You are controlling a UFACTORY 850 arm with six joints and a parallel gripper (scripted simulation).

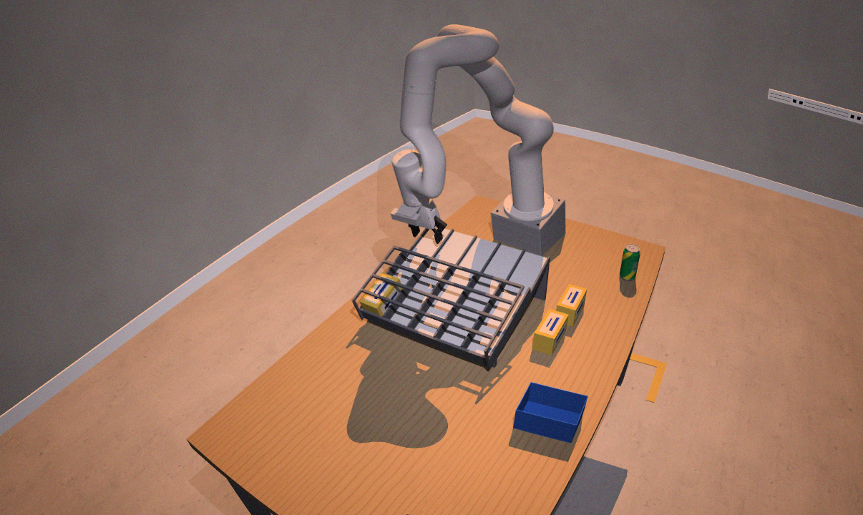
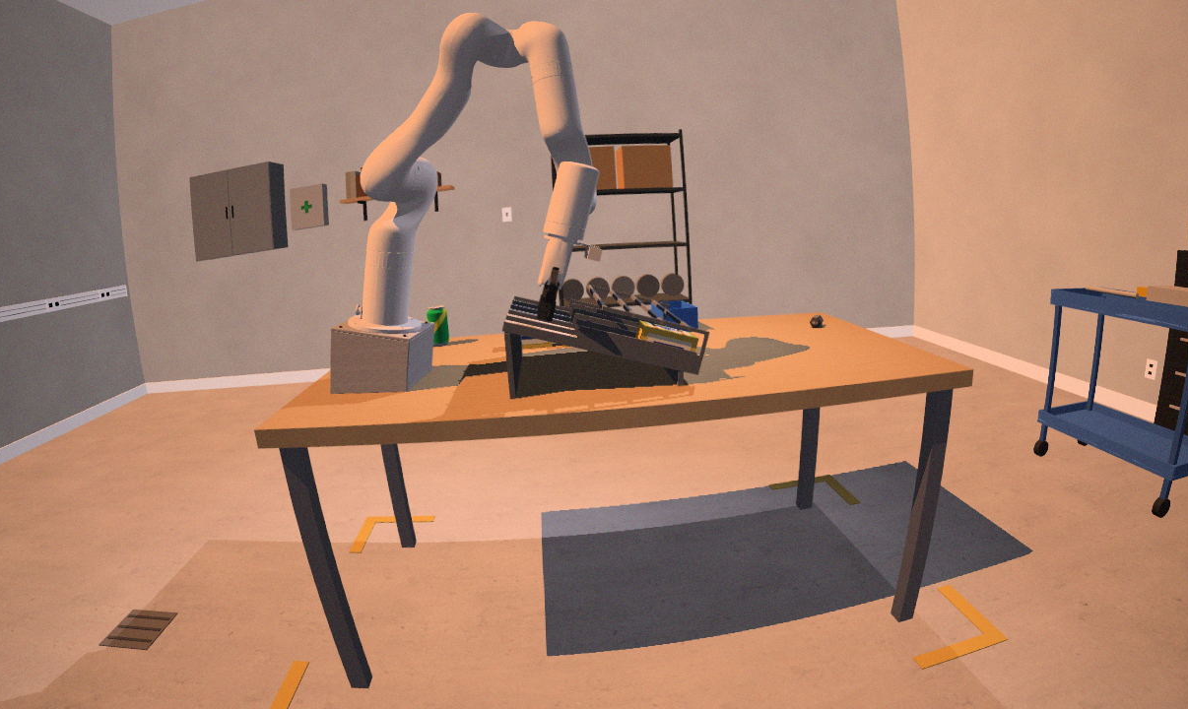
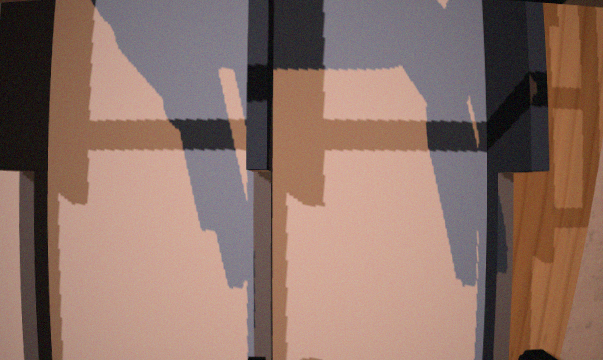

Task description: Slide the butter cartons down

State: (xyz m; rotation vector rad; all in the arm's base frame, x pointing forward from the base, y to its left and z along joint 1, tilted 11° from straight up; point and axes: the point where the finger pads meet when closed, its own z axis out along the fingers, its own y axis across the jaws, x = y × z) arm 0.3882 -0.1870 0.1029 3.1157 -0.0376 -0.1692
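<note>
Gripper hangs spread wide and empty over the far, upper end of the shelf, so a near-to-far sweep finds the cartons elsewhere. Two butter cartons stand on the table right of the shelf, and a third carton sits at the leftmost lane's bottom stop. They look light, rigid and smooth-sided, so I would pinch one across its narrow flat sides near the middle.

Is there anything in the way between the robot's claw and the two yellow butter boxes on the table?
Yes: the shelf. The open, empty gripper hangs over its top far corner, and the two cartons stand on the table beside the shelf's other side. Going high over the shelf looks open.
</note>
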